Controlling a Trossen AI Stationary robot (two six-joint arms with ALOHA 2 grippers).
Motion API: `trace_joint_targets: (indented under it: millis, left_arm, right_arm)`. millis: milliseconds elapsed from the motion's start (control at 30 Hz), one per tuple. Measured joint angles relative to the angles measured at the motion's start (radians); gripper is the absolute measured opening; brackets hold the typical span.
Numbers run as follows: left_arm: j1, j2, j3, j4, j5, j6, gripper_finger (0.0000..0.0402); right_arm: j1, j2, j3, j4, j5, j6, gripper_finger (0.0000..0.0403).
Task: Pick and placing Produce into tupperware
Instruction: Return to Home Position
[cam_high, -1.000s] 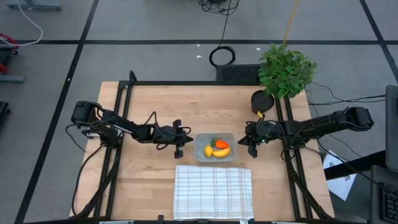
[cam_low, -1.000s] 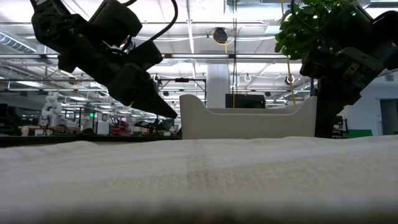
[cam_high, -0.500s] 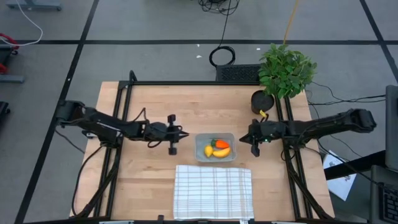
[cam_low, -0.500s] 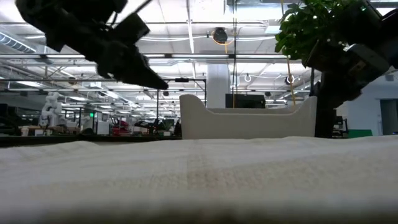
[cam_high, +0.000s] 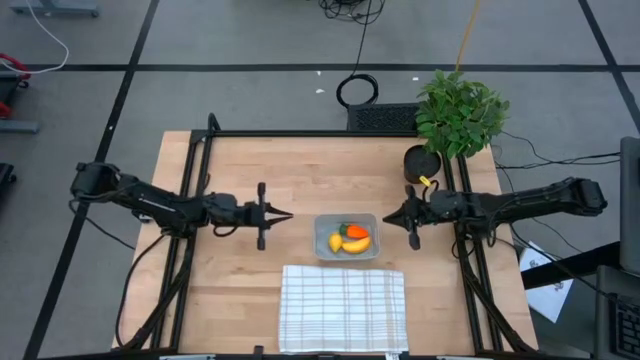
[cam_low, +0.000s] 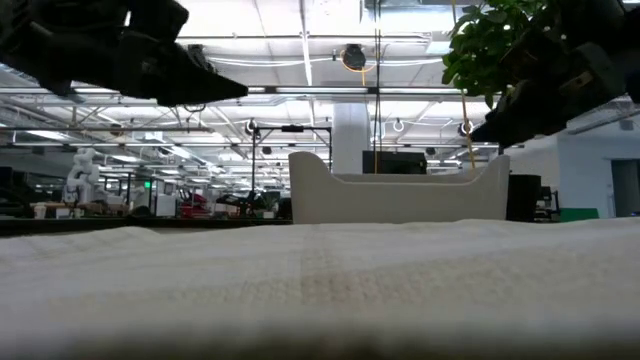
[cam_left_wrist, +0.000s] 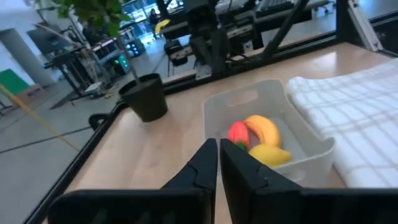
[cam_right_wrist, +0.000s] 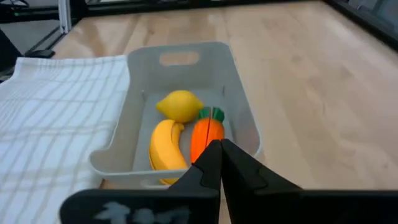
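The tupperware (cam_high: 346, 236) stands on the wooden table with the banana (cam_high: 355, 245), the lemon-like lump (cam_high: 336, 242) and the carrot (cam_high: 356, 232) lying inside it. My left gripper (cam_high: 289, 214) hovers shut just left of the container, fingers level and pointing at it. My right gripper (cam_high: 386, 218) hovers shut just right of it, also level. The left wrist view shows the tupperware (cam_left_wrist: 267, 140) past my left gripper (cam_left_wrist: 217, 148). In the right wrist view the carrot (cam_right_wrist: 208, 138), banana (cam_right_wrist: 166, 151) and lump (cam_right_wrist: 180, 104) lie beyond my right gripper (cam_right_wrist: 219, 149).
A white checked cloth (cam_high: 343, 307) lies spread at the table's near edge, right in front of the container. A black pot (cam_high: 421, 161) with a leafy plant (cam_high: 460, 112) stands at the far right corner. Black frame rails (cam_high: 198, 170) run along the table's sides.
Both grippers have risen and tipped from pointing down to lying level. The left arm has drawn back toward the table's left edge, away from the tupperware. The right gripper has stayed beside the container. The produce and container have not moved.
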Motion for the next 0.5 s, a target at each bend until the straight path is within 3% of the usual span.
trace_joint_targets:
  millis: [500]
  left_arm:
    - [0.003, -0.237, -0.131, -0.018, -0.097, -0.001, 0.0026]
  right_arm:
    - [-0.038, -0.109, -0.001, -0.024, 0.054, -0.095, 0.0000]
